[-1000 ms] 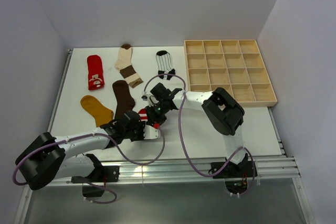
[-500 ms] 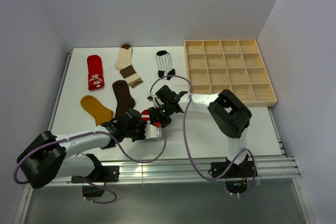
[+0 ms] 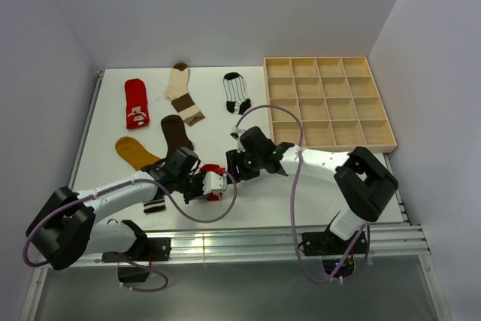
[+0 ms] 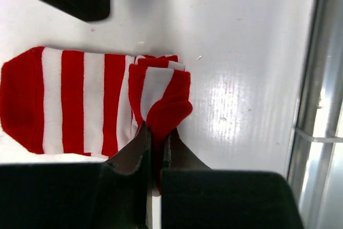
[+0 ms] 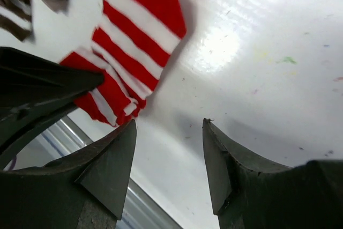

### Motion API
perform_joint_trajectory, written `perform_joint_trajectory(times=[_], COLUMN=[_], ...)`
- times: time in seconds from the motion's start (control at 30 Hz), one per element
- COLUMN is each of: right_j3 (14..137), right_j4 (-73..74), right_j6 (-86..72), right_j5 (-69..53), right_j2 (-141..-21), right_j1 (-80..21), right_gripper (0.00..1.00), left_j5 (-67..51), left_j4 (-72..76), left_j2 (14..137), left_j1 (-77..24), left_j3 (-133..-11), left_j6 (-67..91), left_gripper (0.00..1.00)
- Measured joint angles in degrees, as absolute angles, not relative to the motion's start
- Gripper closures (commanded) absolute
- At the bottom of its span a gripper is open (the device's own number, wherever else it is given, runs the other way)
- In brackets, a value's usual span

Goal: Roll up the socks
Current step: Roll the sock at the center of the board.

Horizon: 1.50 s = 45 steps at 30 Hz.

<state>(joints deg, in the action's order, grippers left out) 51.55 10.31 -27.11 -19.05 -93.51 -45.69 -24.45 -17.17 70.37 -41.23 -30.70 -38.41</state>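
top view: the red-white striped sock (image 3: 213,184) lies on the table (image 3: 301,193), well to the near left of the wooden tray (image 3: 328,103). one end is pinched in the left fingers (image 3: 200,186). the right fingers (image 3: 240,165) hover apart between sock and tray. left of the tray lie the dark brown sock (image 3: 175,134), mustard sock (image 3: 135,152), red patterned sock (image 3: 136,103), cream-and-brown sock (image 3: 183,92) and black-striped white sock (image 3: 237,92).

left wrist: the fingers clamp the sock's folded end; the rest lies flat.

right wrist: the fingers stand wide over the table, the sock just beyond them.
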Motion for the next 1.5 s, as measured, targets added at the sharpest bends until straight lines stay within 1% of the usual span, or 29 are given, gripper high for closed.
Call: perform_joint_trajectory(times=[0.13,0.37,0.43,0.5,0.7,0.9,1.07,1.5], right_j3=[45.36,35.0,33.67,33.56,34.09,36.29,41.67,46.3], right_j4=[4.78,-4.47,-6.15,-7.75,-12.49,-14.33,-14.33,-14.61], right_j6=[-28.14,-28.8,-28.34,-27.07,-22.59,-18.83,-15.81,-11.79], right_j5=[-15.22,-8.99,-6.2,-1.83,4.91,9.76,13.28,13.67], right_j2=[-86.11,-72.55,-70.26,-69.67,-74.35,-80.09,-86.76,-93.76], right_j1=[-45.69,-46.35,-47.66,-51.2,-62.89,-67.07,-70.52,-76.05], right_gripper=[0.41,0.41,0.41,0.41,0.42,0.42,0.42,0.42], left_j5=[-28.49,-35.57,-37.04,-38.57,-43.2,-46.54,-48.31,-49.87], left_j4=[-21.41,-30.41,-33.06,-35.81,-43.75,-50.96,-56.66,-61.69], left_j2=[73.49,80.64,83.22,85.65,92.53,98.54,103.04,108.68], left_j1=[-38.61,-30.63,-29.56,-28.99,-26.74,-24.88,-24.27,-23.33], left_j3=[-33.91,-41.1,-43.33,-45.19,-50.24,-54.26,-57.34,-61.06], left_j6=[-39.33,-42.41,-43.79,-45.39,-50.35,-54.87,-58.13,-57.65], left_gripper=[1.0,1.0,1.0,1.0,1.0,1.0,1.0,1.0])
